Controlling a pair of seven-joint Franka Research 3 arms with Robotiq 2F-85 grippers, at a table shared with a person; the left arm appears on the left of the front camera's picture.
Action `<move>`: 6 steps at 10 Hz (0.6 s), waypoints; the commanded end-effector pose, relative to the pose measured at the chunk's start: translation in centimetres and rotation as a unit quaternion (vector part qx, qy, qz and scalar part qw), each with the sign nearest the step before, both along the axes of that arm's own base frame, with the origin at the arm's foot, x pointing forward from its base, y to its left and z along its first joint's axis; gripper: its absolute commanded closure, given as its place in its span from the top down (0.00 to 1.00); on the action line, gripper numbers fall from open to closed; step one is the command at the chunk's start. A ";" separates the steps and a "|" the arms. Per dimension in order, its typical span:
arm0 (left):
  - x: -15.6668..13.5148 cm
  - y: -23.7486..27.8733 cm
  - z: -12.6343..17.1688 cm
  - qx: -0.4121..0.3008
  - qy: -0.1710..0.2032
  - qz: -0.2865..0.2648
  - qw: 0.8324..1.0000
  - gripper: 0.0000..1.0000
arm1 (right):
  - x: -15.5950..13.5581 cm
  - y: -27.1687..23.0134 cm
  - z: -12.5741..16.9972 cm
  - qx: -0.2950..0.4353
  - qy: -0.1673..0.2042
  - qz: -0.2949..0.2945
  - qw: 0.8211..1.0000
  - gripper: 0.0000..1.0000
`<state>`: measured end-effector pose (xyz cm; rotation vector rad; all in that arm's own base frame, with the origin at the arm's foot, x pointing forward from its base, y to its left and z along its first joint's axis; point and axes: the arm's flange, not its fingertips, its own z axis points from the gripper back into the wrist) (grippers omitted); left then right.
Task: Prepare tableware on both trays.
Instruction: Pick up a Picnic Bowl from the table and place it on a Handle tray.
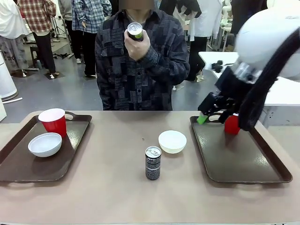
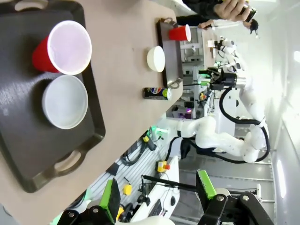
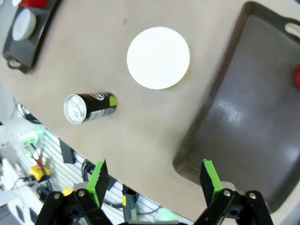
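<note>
The right tray [image 1: 243,164] carries only a red cup [image 1: 231,124] at its far end, so I judge the step in hand is filling this tray; the right gripper [image 3: 153,166] hangs above the tray's left side, jaws wide and empty. The next move probably calls for lowering to the white bowl [image 1: 172,141], which sits mouth up on the table just beside the tray's left rim. The black can [image 1: 153,162] stands upright near the bowl, farther from the tray, long axis vertical; the left gripper [image 2: 157,180] is also wide and empty.
</note>
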<state>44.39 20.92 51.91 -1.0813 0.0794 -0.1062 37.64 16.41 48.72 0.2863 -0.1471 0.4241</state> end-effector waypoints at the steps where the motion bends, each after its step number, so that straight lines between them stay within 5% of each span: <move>1: -0.1 0.0 0.3 -0.002 0.002 -0.001 1.000 0.86 | 2.1 3.1 -0.7 -0.036 0.002 -0.008 0.999 1.00; 4: -0.1 0.0 0.3 -0.002 0.002 -0.001 1.000 0.86 | 5.3 5.3 -1.9 -0.033 -0.017 -0.012 0.999 1.00; 5: -0.1 0.0 0.3 -0.002 0.002 -0.001 1.000 0.86 | 4.6 5.1 -1.9 -0.033 -0.013 -0.008 0.999 1.00; 6: -0.1 0.0 0.3 -0.002 0.002 -0.001 1.000 0.86 | 0.5 3.5 -1.5 -0.047 0.003 0.009 0.999 1.00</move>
